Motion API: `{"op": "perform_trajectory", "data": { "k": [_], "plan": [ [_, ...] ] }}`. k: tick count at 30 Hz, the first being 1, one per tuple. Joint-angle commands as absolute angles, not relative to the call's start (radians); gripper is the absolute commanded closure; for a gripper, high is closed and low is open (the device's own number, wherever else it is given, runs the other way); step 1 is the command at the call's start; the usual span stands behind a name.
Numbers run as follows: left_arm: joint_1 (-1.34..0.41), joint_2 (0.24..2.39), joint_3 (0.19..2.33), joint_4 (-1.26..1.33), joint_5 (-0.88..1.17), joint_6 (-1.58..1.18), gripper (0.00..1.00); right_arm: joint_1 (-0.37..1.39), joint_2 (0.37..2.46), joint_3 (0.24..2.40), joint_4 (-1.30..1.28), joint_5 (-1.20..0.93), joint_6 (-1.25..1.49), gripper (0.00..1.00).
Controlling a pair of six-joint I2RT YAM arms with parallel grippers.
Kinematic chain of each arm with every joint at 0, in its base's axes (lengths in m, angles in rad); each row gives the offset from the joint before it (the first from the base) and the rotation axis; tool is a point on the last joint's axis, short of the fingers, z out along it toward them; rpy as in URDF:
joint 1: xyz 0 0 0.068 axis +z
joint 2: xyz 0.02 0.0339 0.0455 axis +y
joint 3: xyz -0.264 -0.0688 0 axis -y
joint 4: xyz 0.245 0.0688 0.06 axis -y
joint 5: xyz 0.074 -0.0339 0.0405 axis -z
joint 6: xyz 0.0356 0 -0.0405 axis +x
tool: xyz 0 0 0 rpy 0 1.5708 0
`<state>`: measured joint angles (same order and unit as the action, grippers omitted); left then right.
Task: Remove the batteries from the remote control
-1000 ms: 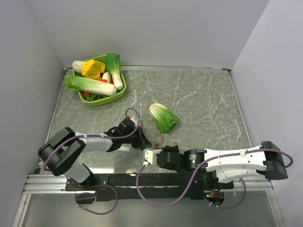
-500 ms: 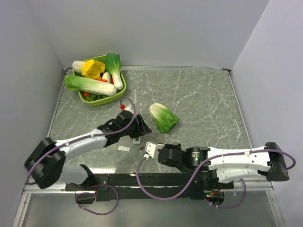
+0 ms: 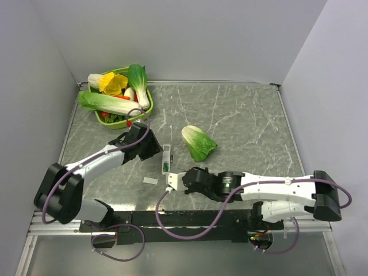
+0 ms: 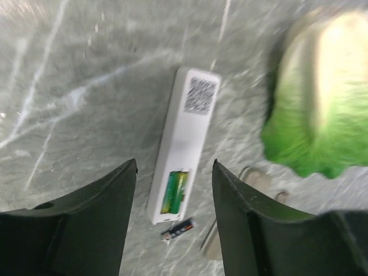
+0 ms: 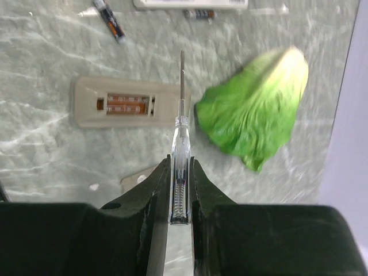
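Spotted the left gripper (image 3: pixel 150 147) further off toward 10 o'clock than half a sec ago, clear of the remote control (image 3: pixel 165 155), and the right gripper (image 3: pixel 172 182) shifted over toward 9 o'clock.

Top cam: got the remote control lying flat on the table (image 3: pixel 247 126), long axis running 12 to 6, with the left gripper just beside it at 10 o'clock and the right gripper near its 6 o'clock end. Cabbage (image 3: pixel 198 142) at 2 o'clock of it, small white panel (image 3: pixel 150 180) at 7 o'clock, green basket (image 3: pixel 123 124) of veg way back at 11 o'clock of the table.

Left wrist cam: looking at the remote face down, label up, battery bay open at the 6 o'clock end with two green batteries (image 4: pixel 174 191) side by side inside. Also seeing a loose battery (image 4: pixel 177 230) on the table just past that end. Left jaws spread wide apart, gripping nothing, framing the remote at 9 and 3 o'clock.

Right wrist cam: right jaws squeezed tight on a clear-handled screwdriver (image 5: pixel 180 138), tip aimed at 12 o'clock, shaft crossing the 3 o'clock end of a beige case (image 5: pixel 86 106) with coppery contacts; can't tell about contact there. Spotted a dark battery (image 5: pixel 109 20) up at 11 o'clock and a second dark battery (image 5: pixel 201 14) at 12 o'clock, both on the table
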<state>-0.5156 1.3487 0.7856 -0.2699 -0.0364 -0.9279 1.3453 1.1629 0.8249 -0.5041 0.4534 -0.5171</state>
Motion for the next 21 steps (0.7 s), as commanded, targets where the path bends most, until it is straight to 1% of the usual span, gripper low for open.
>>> {"op": "perform_trajectory", "data": {
  "k": [1,4,6,8,9,12,16,21],
  "plan": [
    [-0.502,1.44,0.827,-0.261,0.08,-0.873,0.43,1.315,1.241,0.957,-0.497,0.332,-0.713,1.0],
    [-0.476,1.485,0.833,-0.229,0.123,-0.864,0.46,1.292,1.322,1.031,-0.517,0.315,-0.805,1.0],
    [-0.441,1.502,0.816,-0.183,0.196,-0.864,0.47,1.27,1.4,1.096,-0.544,0.298,-0.825,1.0],
    [-0.414,1.526,0.802,-0.158,0.27,-0.864,0.48,1.264,1.455,1.135,-0.575,0.311,-0.857,1.0],
    [-0.404,1.534,0.792,-0.137,0.287,-0.862,0.49,1.258,1.509,1.172,-0.586,0.328,-0.867,1.0],
    [-0.397,1.555,0.778,-0.112,0.334,-0.854,0.5,1.25,1.577,1.213,-0.609,0.339,-0.902,1.0],
    [-0.384,1.575,0.747,-0.049,0.399,-0.859,0.53,1.247,1.615,1.255,-0.615,0.351,-0.943,1.0],
    [-0.37,1.577,0.73,-0.044,0.413,-0.847,0.53,1.249,1.661,1.292,-0.649,0.368,-0.946,1.0]
  ]
}}
